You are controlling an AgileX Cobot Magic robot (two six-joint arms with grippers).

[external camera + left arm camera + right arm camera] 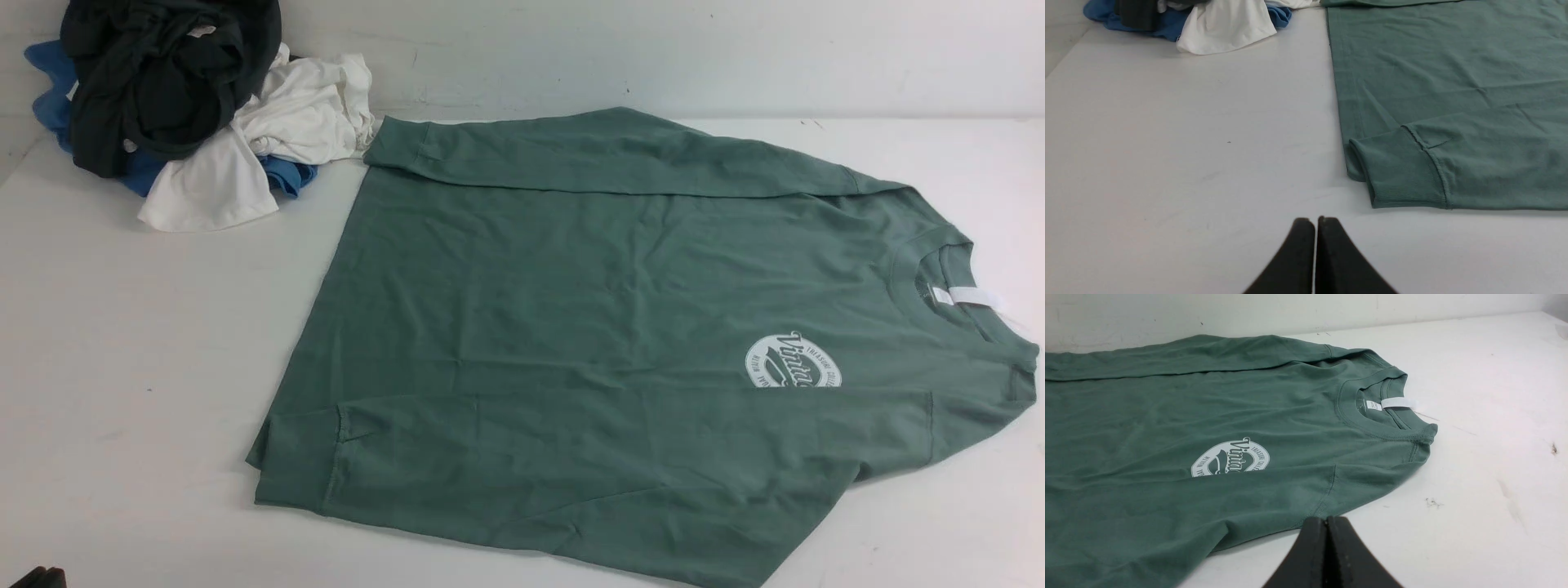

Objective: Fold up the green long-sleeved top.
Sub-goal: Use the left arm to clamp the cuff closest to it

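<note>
Black left gripper (pixel 1315 220), right gripper (pixel 1326 519) both clenched, empty; sage-green cotton long-sleeved top (pixel 571 327) flat; mixed-colour clothes heap (pixel 196 106) at 10 o'clock.

Sage-green top (pixel 571 310), white logo (pixel 792 363); white table (pixel 122 367).

Quick count: one big sage-green cotton long-sleeved top (pixel 571 310). It has two sleeves and two ribbed cuffs, a far cuff (pixel 393 147) and a near cuff (pixel 298 461), plus one white neck label (pixel 967 298) and one round white printed logo (pixel 796 363). The heap in the corner shows three colours: one blackish dark-green garment (pixel 163 73), some white fabric (pixel 277 122) and some blue fabric (pixel 49 82). Can't tell how many pieces the white or blue make. Two black grippers, the left gripper (pixel 1316 222) and the right gripper (pixel 1326 520), two fingers each. One white table (pixel 122 367).
</note>
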